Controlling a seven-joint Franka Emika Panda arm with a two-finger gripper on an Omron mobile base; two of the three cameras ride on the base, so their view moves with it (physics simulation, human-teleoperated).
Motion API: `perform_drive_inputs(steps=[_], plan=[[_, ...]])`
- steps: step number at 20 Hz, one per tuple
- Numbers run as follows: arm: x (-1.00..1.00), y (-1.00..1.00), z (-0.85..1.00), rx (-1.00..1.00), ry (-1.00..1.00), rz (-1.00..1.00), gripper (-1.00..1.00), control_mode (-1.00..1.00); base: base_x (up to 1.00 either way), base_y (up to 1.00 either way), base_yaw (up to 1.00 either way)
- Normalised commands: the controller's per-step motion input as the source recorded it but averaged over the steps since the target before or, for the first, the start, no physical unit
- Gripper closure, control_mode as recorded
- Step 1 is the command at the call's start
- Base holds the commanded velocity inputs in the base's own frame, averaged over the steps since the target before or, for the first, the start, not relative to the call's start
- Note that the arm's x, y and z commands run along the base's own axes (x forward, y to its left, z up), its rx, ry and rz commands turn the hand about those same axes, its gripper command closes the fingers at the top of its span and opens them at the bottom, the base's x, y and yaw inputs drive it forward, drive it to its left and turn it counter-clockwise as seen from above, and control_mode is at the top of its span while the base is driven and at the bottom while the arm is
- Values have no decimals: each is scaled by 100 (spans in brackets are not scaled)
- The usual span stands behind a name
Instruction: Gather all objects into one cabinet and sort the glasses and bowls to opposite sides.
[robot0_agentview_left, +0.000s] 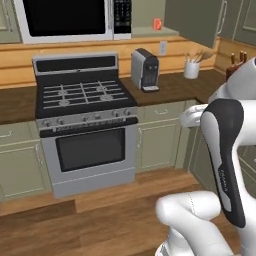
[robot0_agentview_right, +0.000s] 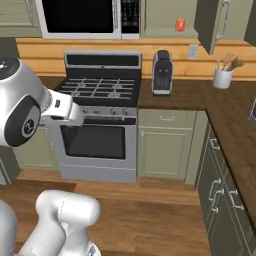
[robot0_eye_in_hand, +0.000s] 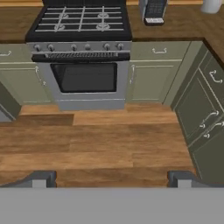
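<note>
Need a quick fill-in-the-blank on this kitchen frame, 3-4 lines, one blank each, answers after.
1. The coffee machine stands on the counter to the ___ of the stove.
2. The small orange-red cup sits inside the open upper ___.
3. The white utensil holder stands on the ___.
4. The tool's fingertips are spread apart, holding ___.

Answers: right; cabinet; counter; nothing

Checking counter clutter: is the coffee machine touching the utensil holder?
Apart. The left base view shows bare counter between the coffee machine and utensil holder.
</note>
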Motion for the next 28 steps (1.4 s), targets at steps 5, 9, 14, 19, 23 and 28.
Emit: perform_drive_inputs(steps=[5,9,14,19,23,28], plan=[[0,0,0,0,0,0,-100,100,74,-36,0],[0,0,0,0,0,0,-100,100,79,-43,0],[0,0,0,0,0,0,-100,100,79,-40,0],[0,0,0,0,0,0,-100,100,74,-34,1],[0,0,0,0,0,0,-100,100,76,-20,4],[0,0,0,0,0,0,-100,100,70,-24,6]])
